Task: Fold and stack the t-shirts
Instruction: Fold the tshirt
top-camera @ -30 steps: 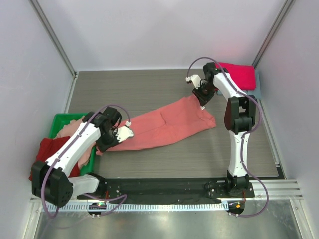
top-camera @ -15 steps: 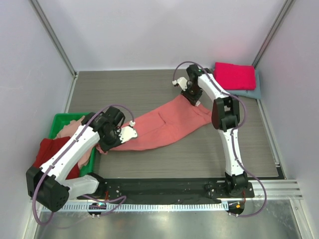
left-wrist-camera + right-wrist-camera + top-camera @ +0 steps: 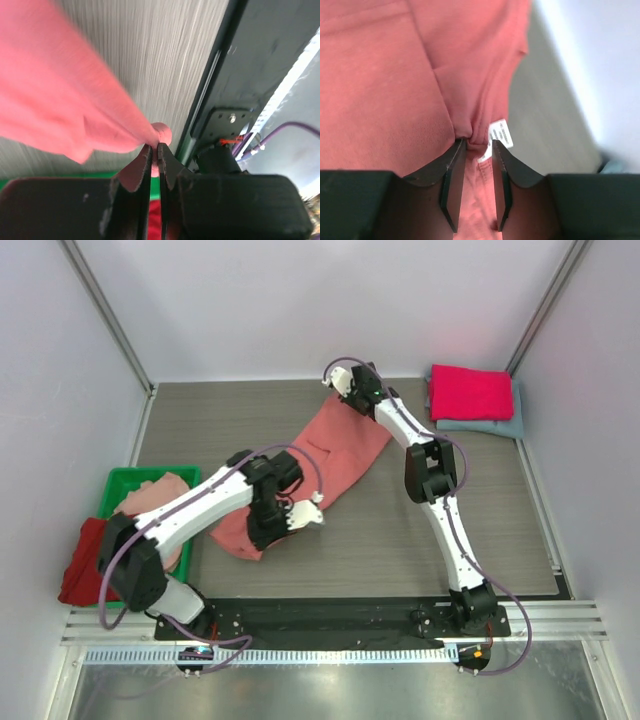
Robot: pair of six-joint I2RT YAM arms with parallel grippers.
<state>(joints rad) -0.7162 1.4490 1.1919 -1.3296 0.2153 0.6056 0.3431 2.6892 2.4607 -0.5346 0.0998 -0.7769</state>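
Observation:
The salmon-coral t-shirt (image 3: 335, 455) lies bunched in a long diagonal strip on the table, from the far middle down to the near left. My right gripper (image 3: 343, 402) is shut on its far end. In the right wrist view the gripper (image 3: 474, 142) pinches a fold of the cloth next to the white neck label (image 3: 501, 134). My left gripper (image 3: 298, 517) is shut on the shirt's near end. In the left wrist view it (image 3: 155, 150) holds a small nub of salmon cloth (image 3: 75, 110). A folded magenta shirt (image 3: 472, 392) lies on a folded grey-blue shirt (image 3: 485, 426) at the far right.
A green bin (image 3: 118, 483) stands at the left edge. A pale pink shirt (image 3: 150, 496) lies in it and a dark red shirt (image 3: 85, 562) hangs over its near side. White walls close in the table. A black rail (image 3: 330, 612) runs along the near edge.
My right gripper has moved left along the far side with the shirt's end. My left gripper has moved right. The shirt has swung from nearly crosswise to a steeper diagonal.

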